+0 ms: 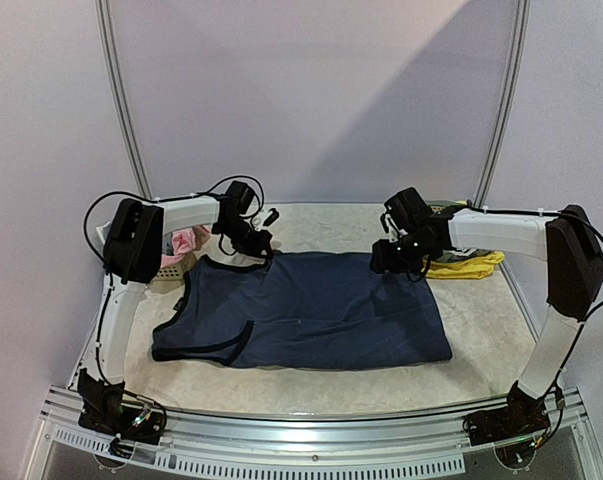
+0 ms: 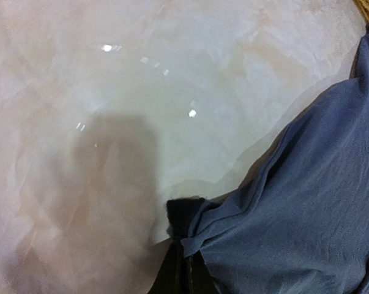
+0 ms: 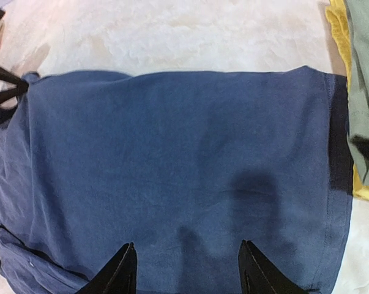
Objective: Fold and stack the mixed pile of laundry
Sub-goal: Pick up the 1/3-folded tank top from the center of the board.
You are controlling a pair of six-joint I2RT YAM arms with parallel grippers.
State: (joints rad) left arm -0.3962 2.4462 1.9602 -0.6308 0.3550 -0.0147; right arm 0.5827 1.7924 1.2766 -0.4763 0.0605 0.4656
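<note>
Left gripper (image 1: 260, 244) clenches the far underarm corner of the long navy sleeveless cloth dress (image 1: 321, 310). Right gripper (image 3: 187, 263) hovers spread, empty, over the far hem end. The dress lies flat on the pale surface (image 1: 481, 345), long axis left–right, neckline leftward. The fold is judged to be starting; next, the right gripper probably must pinch its corner.

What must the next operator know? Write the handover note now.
Left hand: shut on the far underarm corner of the navy dress.
Right hand: open over the dress's far right edge, holding nothing.
The dress lies spread on the table. A yellow piece and a green piece lie at far right. A pink piece sits in the basket at left.
Done: dress laid out.
Left: fold it, then the rest, and stack.
</note>
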